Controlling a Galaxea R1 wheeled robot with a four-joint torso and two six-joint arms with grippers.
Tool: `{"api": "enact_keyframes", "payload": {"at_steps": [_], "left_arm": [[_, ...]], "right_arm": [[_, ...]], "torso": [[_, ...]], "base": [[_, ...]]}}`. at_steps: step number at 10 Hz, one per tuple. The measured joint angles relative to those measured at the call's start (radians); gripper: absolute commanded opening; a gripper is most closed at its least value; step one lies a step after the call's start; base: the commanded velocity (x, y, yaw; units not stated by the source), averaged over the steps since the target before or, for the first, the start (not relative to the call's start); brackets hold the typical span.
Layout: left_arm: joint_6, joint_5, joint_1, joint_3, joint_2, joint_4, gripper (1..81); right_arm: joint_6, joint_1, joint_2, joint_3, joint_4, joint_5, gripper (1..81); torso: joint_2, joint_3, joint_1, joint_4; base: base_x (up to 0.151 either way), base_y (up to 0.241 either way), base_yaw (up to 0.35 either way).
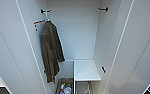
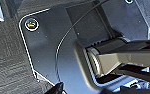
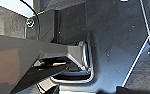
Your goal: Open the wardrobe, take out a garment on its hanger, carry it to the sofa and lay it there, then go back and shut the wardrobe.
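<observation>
- The wardrobe stands open in the head view, with two white doors swung outward, one at each side of the interior.
- One garment hangs inside: an olive-brown jacket on one white hanger, hooked on a dark bracket at the upper left of the interior.
- A second dark bracket sits bare on the upper right wall; two brackets in all.
- One white shelf block fills the lower right of the interior; beside it, under the jacket, one basket holds small coloured items too blurred to count.
- A small dark fitting shows low on the interior's right side wall.
- The two wrist views show the robot's own dark plate and jointed bars over dark textured floor; whether either gripper is wide, narrow or holding anything cannot be told.
</observation>
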Motion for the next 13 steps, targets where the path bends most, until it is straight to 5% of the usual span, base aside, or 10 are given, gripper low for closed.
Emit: {"api": "enact_keyframes", "payload": {"at_steps": [6, 13], "left_arm": [[0.000, 0.003, 0.000, 0.050, -0.042, 0.000, 81.1], [-0.008, -0.072, -0.014, 0.604, -0.445, -0.052, 81.1]], "right_arm": [[-0.002, -0.001, -0.061, 0.098, -0.001, 0.003, 81.1], [0.018, 0.039, -0.481, 0.539, -0.001, 0.055, 81.1]], "torso": [[0.000, 0.000, 0.000, 0.000], [0.000, 0.000, 0.000, 0.000]], "base": [[0.000, 0.000, 0.000], [0.000, 0.000, 0.000]]}}
